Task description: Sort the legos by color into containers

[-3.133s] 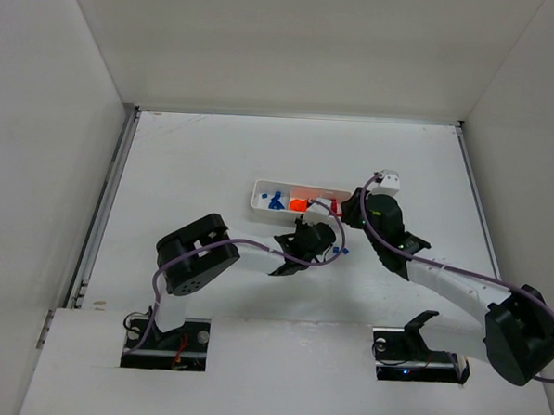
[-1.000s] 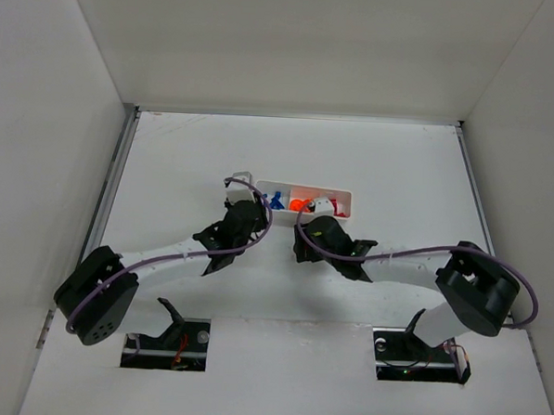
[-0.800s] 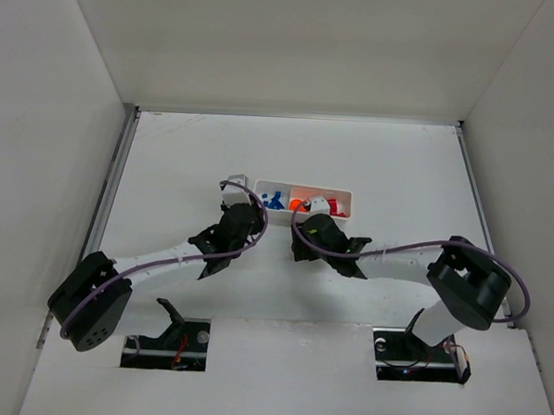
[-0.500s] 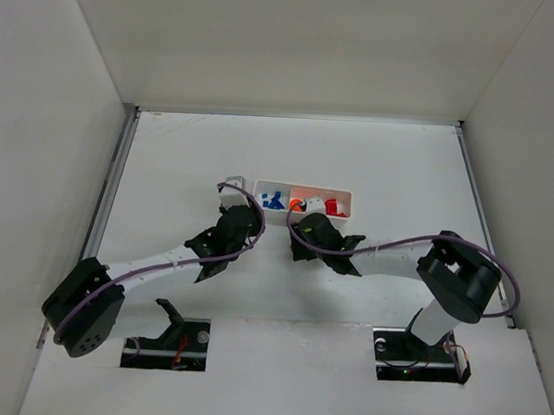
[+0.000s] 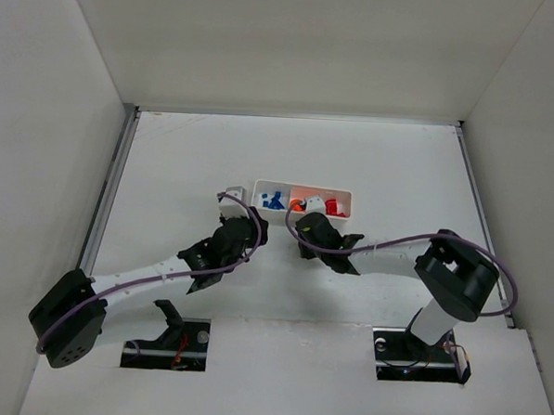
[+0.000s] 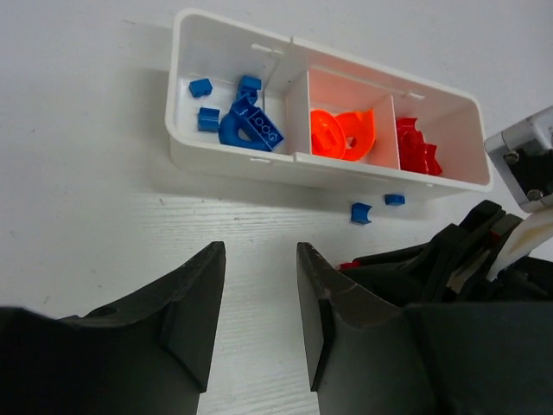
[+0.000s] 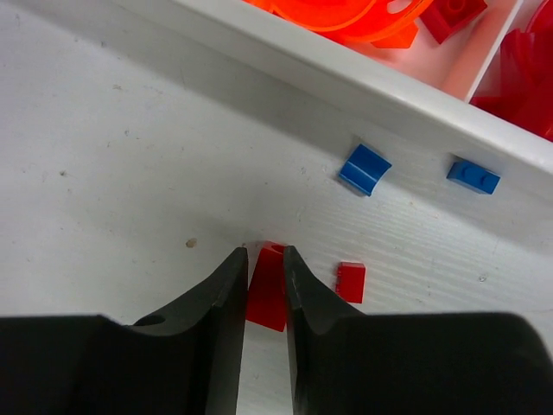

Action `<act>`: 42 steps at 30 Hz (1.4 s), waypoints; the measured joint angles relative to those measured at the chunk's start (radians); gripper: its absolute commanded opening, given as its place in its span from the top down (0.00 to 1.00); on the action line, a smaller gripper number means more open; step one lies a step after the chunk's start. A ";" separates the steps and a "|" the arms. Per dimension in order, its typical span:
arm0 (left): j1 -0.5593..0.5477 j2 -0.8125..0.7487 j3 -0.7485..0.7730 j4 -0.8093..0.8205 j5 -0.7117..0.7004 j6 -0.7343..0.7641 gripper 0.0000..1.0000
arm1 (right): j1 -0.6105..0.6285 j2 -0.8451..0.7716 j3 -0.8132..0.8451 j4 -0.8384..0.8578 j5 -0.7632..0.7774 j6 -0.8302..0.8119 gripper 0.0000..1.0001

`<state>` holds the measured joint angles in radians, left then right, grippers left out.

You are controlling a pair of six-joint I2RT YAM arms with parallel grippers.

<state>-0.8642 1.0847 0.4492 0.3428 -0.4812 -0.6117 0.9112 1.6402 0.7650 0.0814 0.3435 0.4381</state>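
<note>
The right fingers [image 7: 223, 303] stand narrow, pinching a small red plastic brick [image 7: 268, 290] that lies on the white bench [image 7: 104, 173]. A second, smaller red plastic piece [image 7: 349, 282] lies just beside that brick, apart from it and outside the grip. The left fingers [image 6: 194, 311] are spread wide with only bare bench between them, high over the surface near the tray's left end. Beyond the held brick, a curved blue plastic piece [image 7: 364, 169] and a flat blue plastic piece [image 7: 473, 175] lie loose on the bench, close to the near wall of the tray.

Farther back sits the white oblong plastic tray [image 6: 233, 160], its three square compartments in a row. From the left wrist view, the left compartment holds a cluster of blue pieces [image 6: 251, 125], the middle one holds bright orange pieces [image 6: 343, 134], and the right one holds red pieces [image 6: 417, 151]. From above, both arms reach inward toward the tray's [image 5: 301, 186] near side, the left one at its left end and the right one before its middle.
</note>
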 measured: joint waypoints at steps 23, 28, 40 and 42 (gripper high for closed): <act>-0.294 0.294 0.116 0.084 -0.005 -0.015 0.62 | -0.333 -0.218 0.040 -0.013 -0.013 -0.021 0.73; -0.345 0.394 0.193 0.106 -0.005 -0.014 0.62 | -0.354 -0.147 0.055 -0.001 -0.018 -0.025 0.50; -0.431 0.662 0.407 0.114 -0.032 0.026 0.62 | -0.361 -0.380 -0.052 0.057 0.004 0.000 0.51; -0.433 0.711 0.447 0.111 -0.051 0.034 0.63 | -0.373 -0.417 -0.080 0.076 0.005 0.011 0.51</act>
<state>-1.2968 1.7958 0.8967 0.4538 -0.5327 -0.5777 0.5385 1.2232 0.6846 0.1570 0.3481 0.4496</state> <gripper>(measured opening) 0.378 0.488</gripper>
